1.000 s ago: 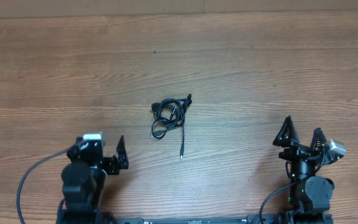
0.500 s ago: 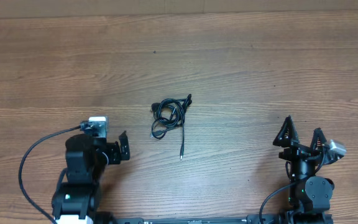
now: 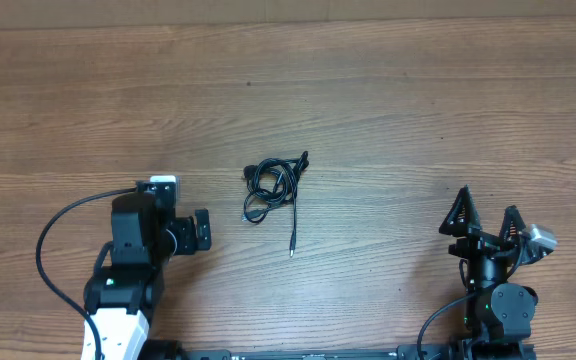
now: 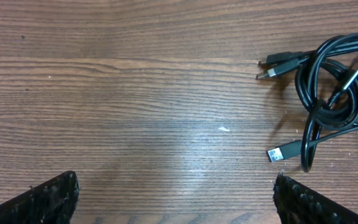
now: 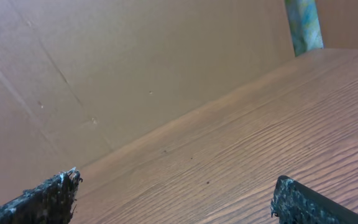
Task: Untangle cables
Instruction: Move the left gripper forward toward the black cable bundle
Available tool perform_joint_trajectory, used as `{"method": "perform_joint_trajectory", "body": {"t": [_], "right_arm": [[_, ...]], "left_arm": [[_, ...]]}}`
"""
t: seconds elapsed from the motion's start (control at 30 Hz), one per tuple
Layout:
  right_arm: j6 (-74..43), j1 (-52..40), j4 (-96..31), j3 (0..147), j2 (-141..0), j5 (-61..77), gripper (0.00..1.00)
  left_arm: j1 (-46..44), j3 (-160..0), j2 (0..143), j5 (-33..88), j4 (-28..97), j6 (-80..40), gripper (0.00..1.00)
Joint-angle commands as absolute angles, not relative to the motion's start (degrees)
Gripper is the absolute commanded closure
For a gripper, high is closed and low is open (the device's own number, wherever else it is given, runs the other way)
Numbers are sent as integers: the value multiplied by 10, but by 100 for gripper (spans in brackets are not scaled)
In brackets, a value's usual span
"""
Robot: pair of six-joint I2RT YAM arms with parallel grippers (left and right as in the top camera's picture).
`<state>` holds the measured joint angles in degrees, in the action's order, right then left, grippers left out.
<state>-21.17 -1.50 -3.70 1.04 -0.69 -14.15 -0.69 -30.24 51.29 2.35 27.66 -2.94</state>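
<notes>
A tangle of thin black cables (image 3: 273, 186) lies on the wooden table near its middle, with one straight end trailing toward the front. In the left wrist view the tangle (image 4: 331, 93) sits at the right edge, with two USB plugs pointing left. My left gripper (image 3: 200, 231) is open and empty, to the left of the tangle and apart from it; its fingertips show at the bottom corners of the left wrist view (image 4: 176, 202). My right gripper (image 3: 485, 215) is open and empty at the front right, far from the cables. The right wrist view (image 5: 176, 196) shows only bare table and a wall.
A brown cardboard wall (image 5: 135, 68) stands behind the table in the right wrist view, with a blue-green strip (image 5: 303, 25) at the top right. The left arm's cable (image 3: 53, 255) loops at the front left.
My left arm has moved away from the front edge and slightly right, bringing its gripper closer to the tangle. The right arm and the cables have not moved.
</notes>
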Motion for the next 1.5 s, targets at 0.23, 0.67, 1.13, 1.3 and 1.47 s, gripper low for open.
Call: {"method": "perform_joint_trajectory", "body": {"t": [0.23, 0.67, 1.13, 1.3, 1.47], "right_arm": [[-209, -12, -34, 5, -2, -145, 0], [-209, -12, -34, 5, -2, -145, 0], [-209, -11, -34, 5, -2, -145, 0], [-209, -11, -34, 5, -2, -145, 0], [-209, -12, -34, 5, -2, -145, 0]], "left_arm": [[-4, -365, 594, 35, 309, -21, 0], [-47, -409, 668, 44, 335, -1, 0], [-83, -411, 691, 45, 292, -2, 0], [-83, -411, 691, 45, 282, -10, 0], [-83, -411, 691, 46, 269, -49, 0]]}}
